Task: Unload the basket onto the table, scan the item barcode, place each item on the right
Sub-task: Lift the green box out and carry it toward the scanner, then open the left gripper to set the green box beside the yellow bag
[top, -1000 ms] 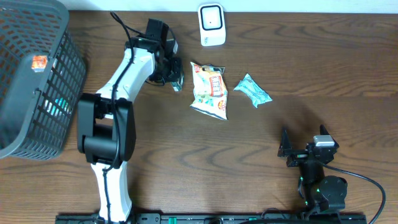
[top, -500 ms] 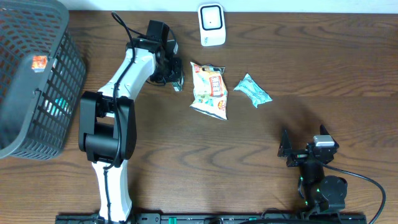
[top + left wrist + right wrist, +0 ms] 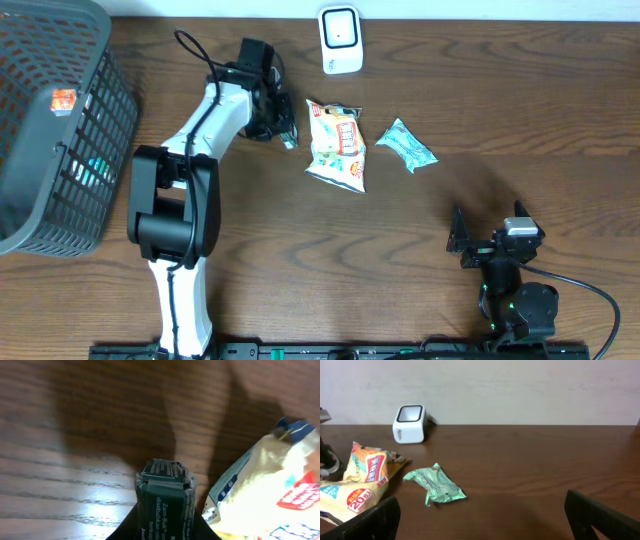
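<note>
Left jaws pinch the dark packet (image 3: 164, 495) beside the snack bag (image 3: 337, 146); right jaws wide.

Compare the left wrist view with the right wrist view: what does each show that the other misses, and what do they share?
Only the left wrist view shows the dark printed packet clamped in the left gripper, seen close up. Only the right wrist view shows the white scanner, the green packet, the wall behind, and the right gripper with its jaws wide open. Both show the yellow snack bag and the wooden table.
</note>
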Action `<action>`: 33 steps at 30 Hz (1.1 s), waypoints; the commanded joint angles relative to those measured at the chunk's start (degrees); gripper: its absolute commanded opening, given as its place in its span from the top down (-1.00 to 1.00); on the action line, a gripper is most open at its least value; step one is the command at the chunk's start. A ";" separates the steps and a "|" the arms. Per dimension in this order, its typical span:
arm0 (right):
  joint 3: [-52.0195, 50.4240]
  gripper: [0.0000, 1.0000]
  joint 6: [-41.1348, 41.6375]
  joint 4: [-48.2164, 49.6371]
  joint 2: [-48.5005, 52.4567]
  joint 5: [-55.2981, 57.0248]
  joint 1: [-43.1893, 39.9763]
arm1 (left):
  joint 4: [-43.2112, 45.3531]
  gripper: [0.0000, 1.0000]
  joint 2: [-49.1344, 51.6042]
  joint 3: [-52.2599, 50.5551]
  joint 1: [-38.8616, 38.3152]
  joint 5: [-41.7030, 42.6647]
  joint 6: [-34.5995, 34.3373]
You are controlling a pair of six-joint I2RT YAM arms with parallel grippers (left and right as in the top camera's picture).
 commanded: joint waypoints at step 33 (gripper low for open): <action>-0.09 -0.98 0.17 -0.24 -0.33 -0.17 -0.37 | 3.98 -0.45 -10.86 -1.51 1.57 -7.87 7.98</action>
